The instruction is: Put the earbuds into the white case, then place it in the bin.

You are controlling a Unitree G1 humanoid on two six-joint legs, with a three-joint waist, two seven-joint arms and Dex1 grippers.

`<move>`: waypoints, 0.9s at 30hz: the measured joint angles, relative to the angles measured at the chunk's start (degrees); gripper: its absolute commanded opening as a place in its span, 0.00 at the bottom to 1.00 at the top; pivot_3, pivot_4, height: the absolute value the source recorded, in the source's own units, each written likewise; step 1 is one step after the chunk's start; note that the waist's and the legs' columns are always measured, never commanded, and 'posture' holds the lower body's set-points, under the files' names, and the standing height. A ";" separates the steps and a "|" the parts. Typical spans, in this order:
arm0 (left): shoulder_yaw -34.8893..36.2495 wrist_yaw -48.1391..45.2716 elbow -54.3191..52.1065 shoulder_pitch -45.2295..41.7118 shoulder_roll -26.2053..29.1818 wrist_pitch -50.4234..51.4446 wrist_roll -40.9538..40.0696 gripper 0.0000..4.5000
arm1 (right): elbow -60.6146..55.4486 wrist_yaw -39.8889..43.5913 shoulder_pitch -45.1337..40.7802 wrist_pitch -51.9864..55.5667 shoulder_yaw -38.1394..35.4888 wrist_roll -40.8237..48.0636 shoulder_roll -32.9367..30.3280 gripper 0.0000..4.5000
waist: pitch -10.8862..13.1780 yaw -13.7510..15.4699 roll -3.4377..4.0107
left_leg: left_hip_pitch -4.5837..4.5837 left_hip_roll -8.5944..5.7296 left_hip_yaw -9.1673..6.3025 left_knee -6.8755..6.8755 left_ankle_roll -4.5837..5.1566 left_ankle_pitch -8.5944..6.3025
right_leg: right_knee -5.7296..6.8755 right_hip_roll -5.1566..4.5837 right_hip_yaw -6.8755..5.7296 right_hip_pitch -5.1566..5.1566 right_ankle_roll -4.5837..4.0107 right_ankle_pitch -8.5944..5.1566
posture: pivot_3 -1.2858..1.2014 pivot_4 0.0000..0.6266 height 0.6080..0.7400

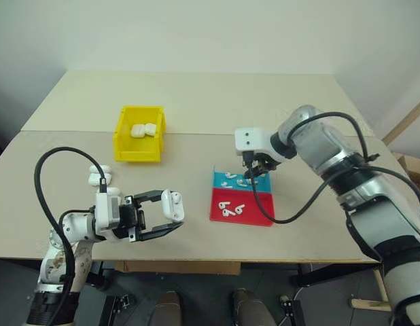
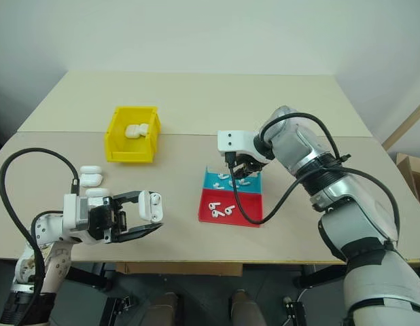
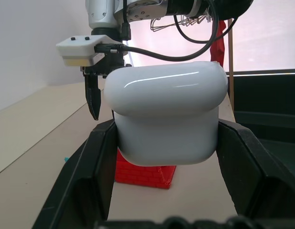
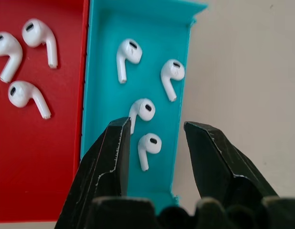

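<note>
At the near left edge of the pale wooden desk (image 1: 196, 224), the left gripper (image 1: 170, 219) has its jaws clamped on a small glossy white rounded plastic earbud case (image 1: 171, 205). Just beyond it, spare white cases (image 2: 91, 176) lie on the desk. To the right, a shallow red tray (image 4: 37, 157) and a shallow blue tray (image 4: 162, 28) each hold tiny white stemmed earbuds (image 4: 148, 145); the right gripper (image 4: 154, 143) hangs over the blue one, jaws partly apart, empty. Farther back stands the bright yellow plastic bin (image 1: 138, 136), more white cases inside.
</note>
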 measured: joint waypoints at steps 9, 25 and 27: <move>-1.01 2.16 -1.35 0.70 -0.83 -0.01 0.92 0.62 | 5.61 1.46 -0.38 -4.02 0.02 -4.97 3.25 0.49 | 0.01 -0.45 0.02 | 0.07 0.04 0.02 -0.01 0.00 0.00 | 0.02 0.06 0.00 0.01 -0.06 0.04 | 0.52 0.24 1.00; -1.43 2.78 -2.31 0.64 0.04 0.07 0.87 0.62 | 12.49 -0.92 -0.37 -9.54 -0.80 -10.23 6.43 0.49 | 0.01 -0.41 0.02 | 0.08 0.03 0.02 -0.01 0.00 0.01 | 0.03 0.05 0.00 0.02 -0.06 0.05 | 0.52 0.24 1.00; -1.43 2.74 -2.30 0.60 0.15 0.06 0.87 0.62 | 13.12 -1.03 -0.37 -10.12 -0.92 -10.41 6.52 0.49 | 0.01 -0.40 0.02 | 0.09 0.03 0.02 -0.01 0.00 0.01 | 0.03 0.05 0.00 0.04 -0.06 0.05 | 0.52 0.24 1.00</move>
